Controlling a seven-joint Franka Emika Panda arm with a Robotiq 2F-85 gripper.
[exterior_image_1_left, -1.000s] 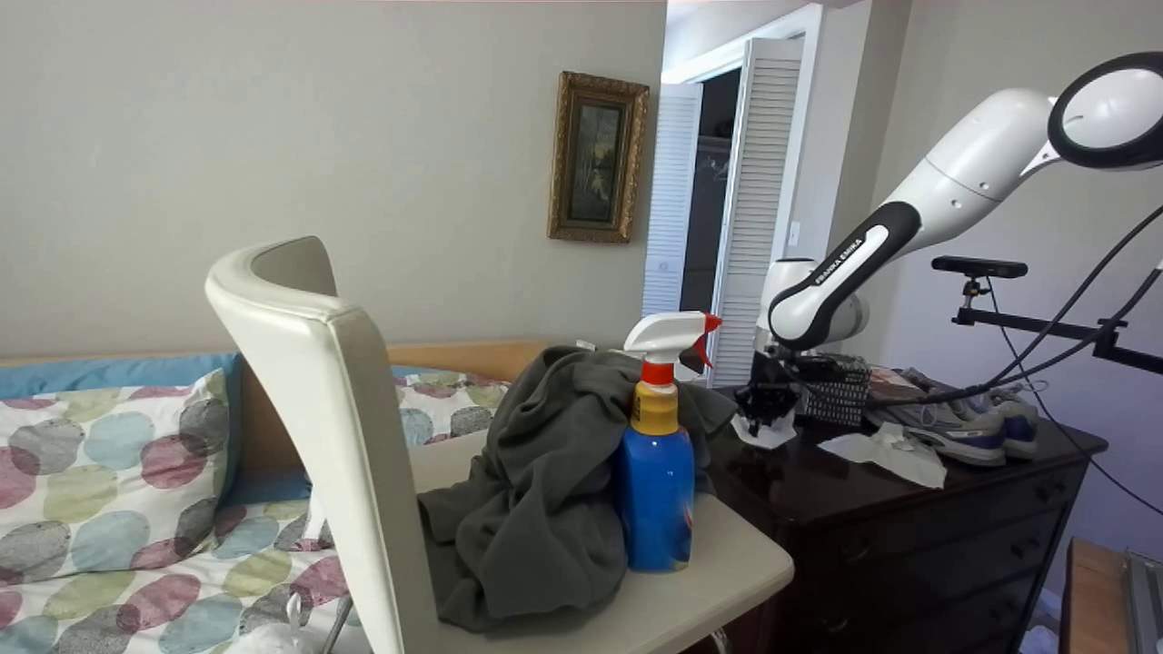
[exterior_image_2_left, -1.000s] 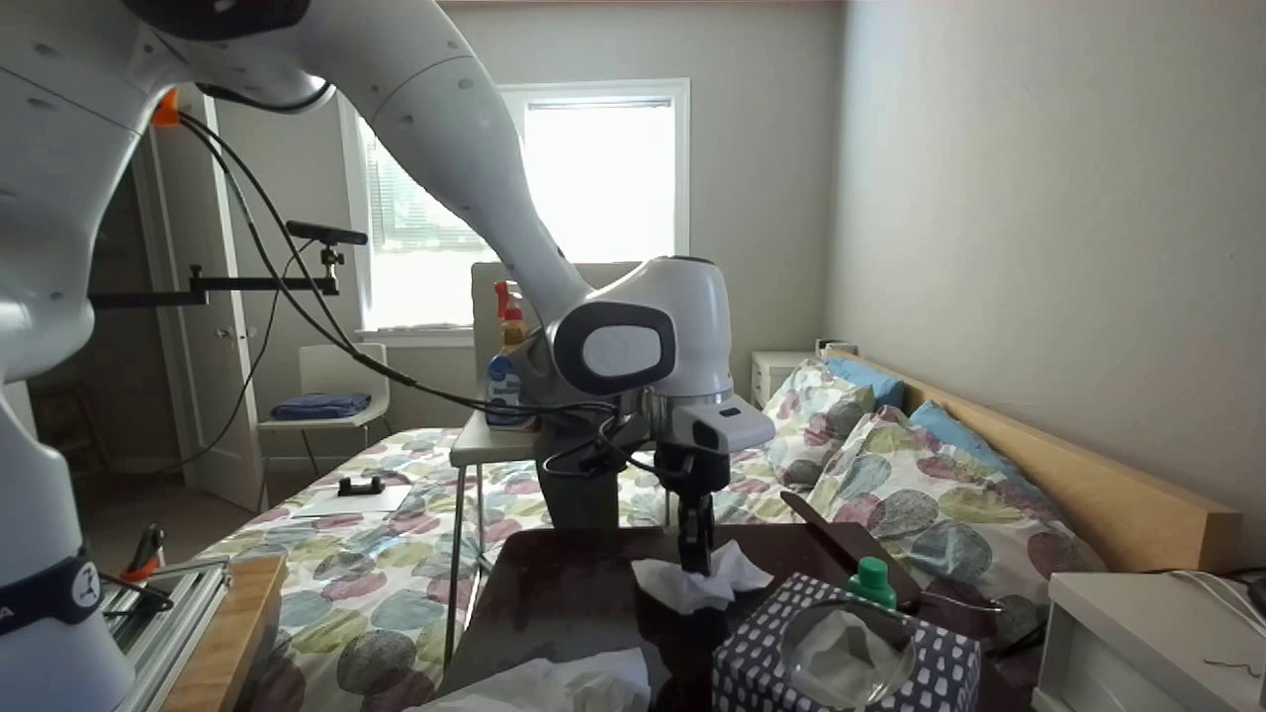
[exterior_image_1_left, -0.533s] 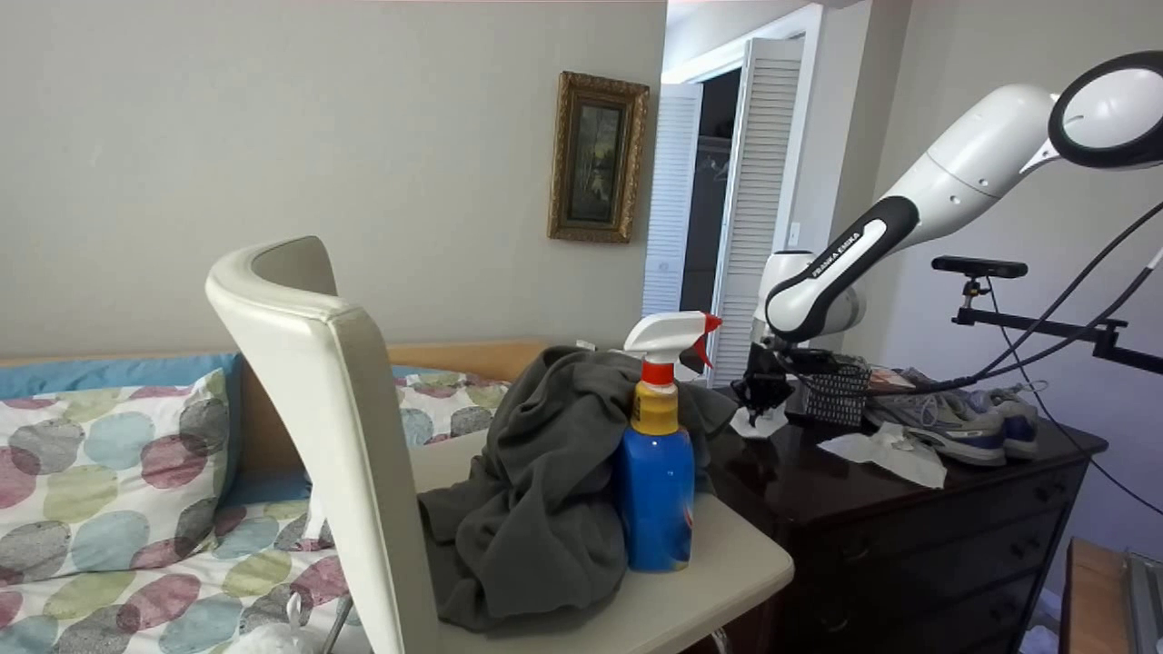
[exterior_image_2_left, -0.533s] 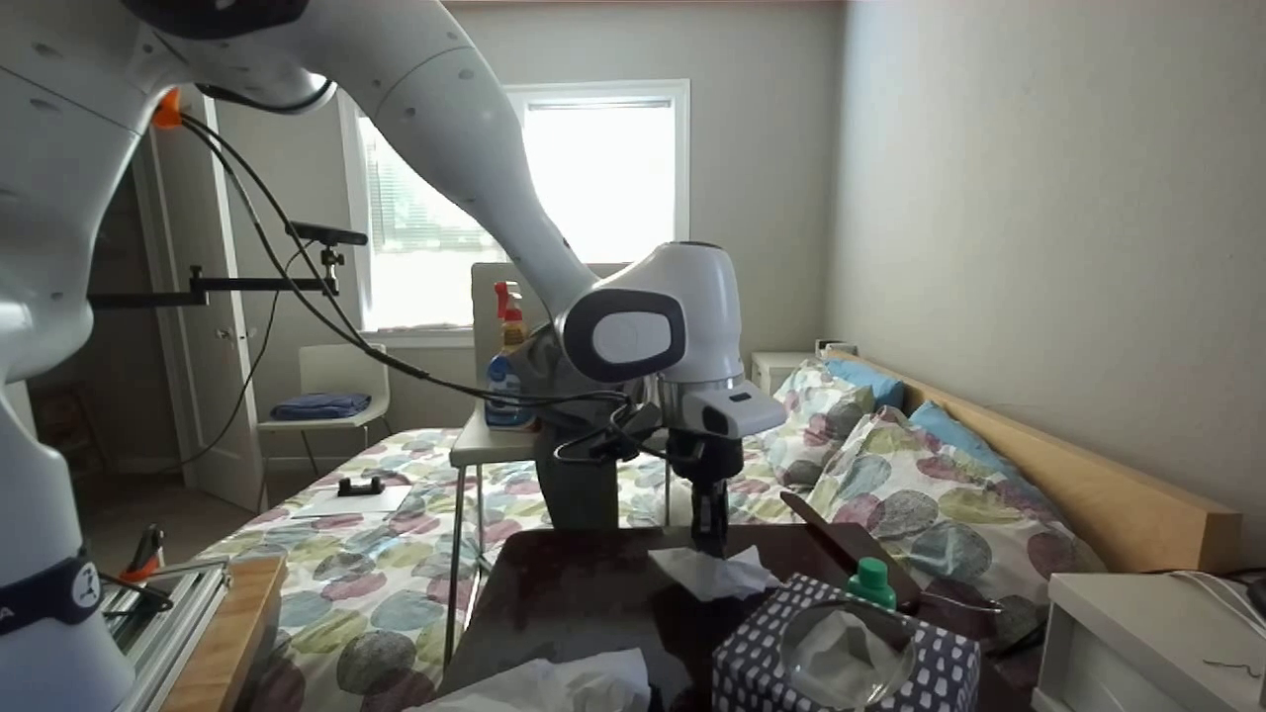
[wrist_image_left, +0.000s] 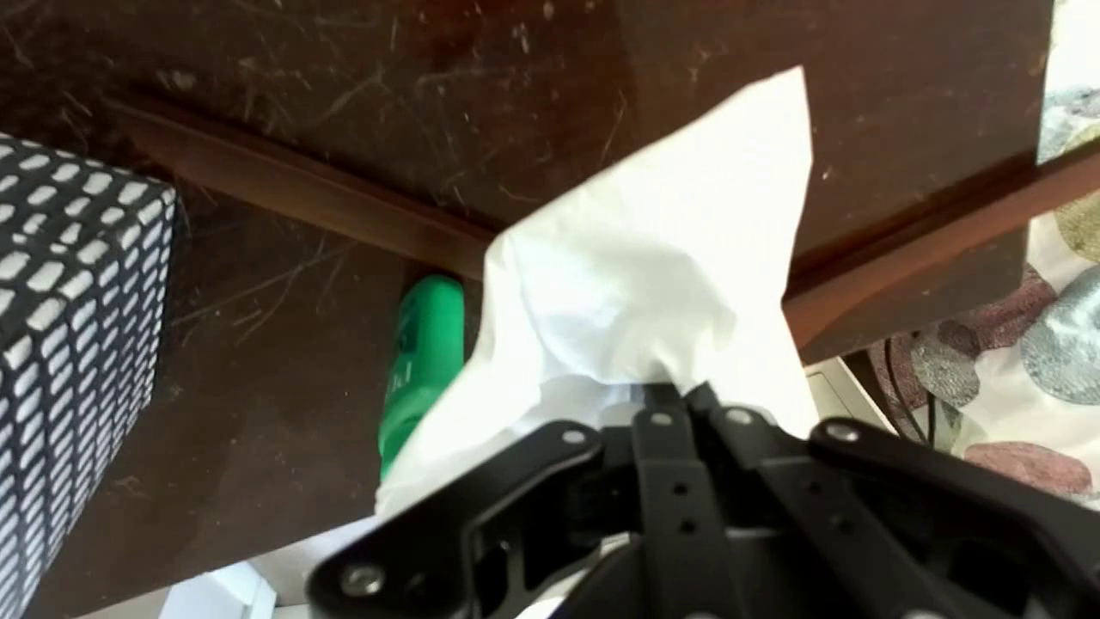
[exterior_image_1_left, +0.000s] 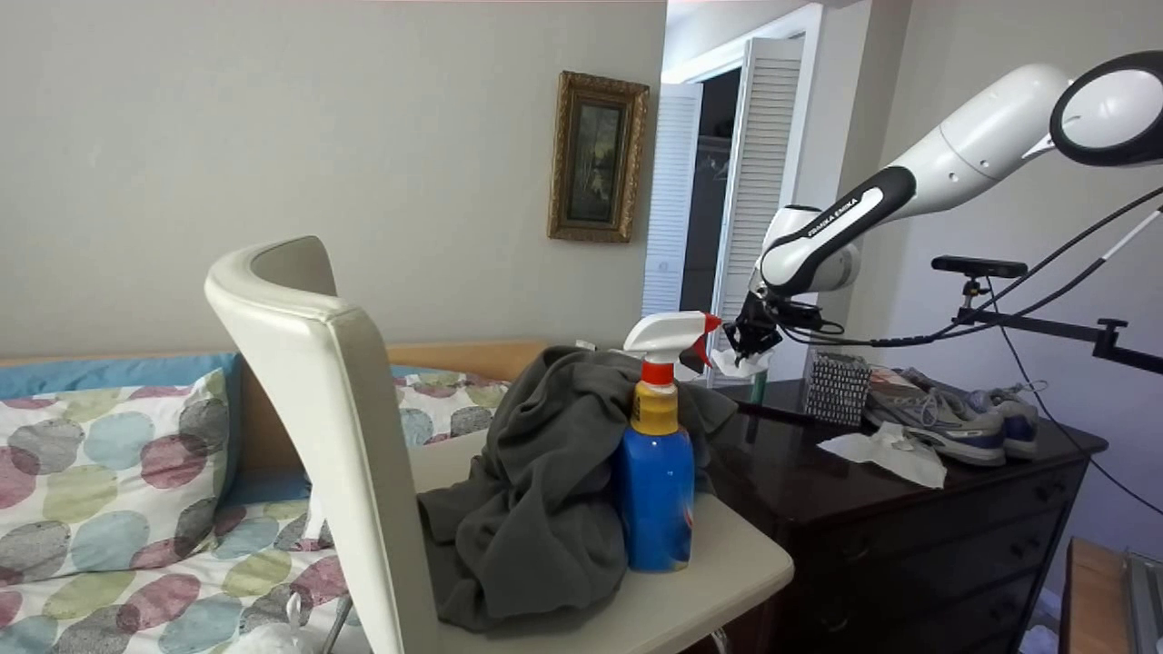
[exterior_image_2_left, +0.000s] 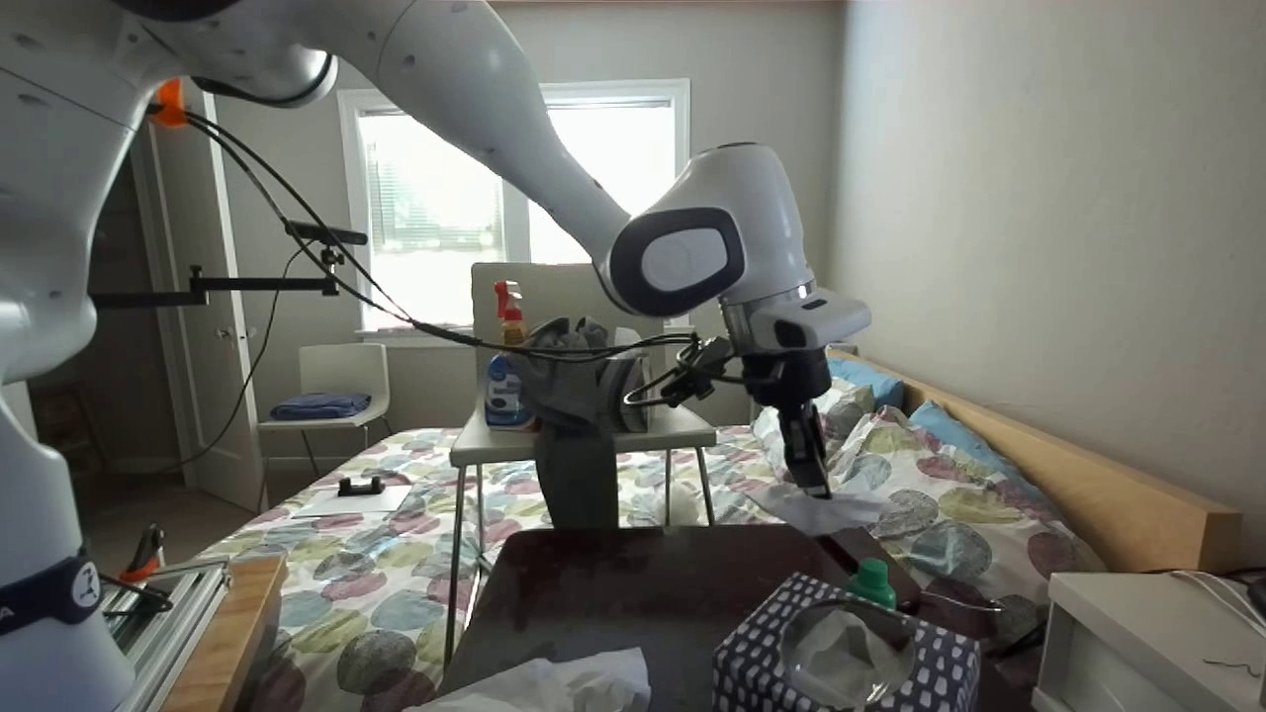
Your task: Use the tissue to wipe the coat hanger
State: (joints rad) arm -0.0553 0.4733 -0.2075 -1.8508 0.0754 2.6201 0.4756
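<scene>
The tissue [wrist_image_left: 627, 241] is pinched by the gripper [wrist_image_left: 683, 397], its jaws nearly met, and is held above the dresser [exterior_image_2_left: 593, 583]. In the wrist view the coat hanger's [wrist_image_left: 318, 191] middle is hidden behind it, wood being seen left and right.

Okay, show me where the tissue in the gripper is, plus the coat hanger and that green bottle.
Held tissue [wrist_image_left: 653, 258], wrist view: middle of the white sheet.
Coat hanger [wrist_image_left: 344, 199], wrist view: the wooden arm toward the picture's left.
Green bottle [exterior_image_2_left: 871, 583], in an exterior view: its upper part.
</scene>
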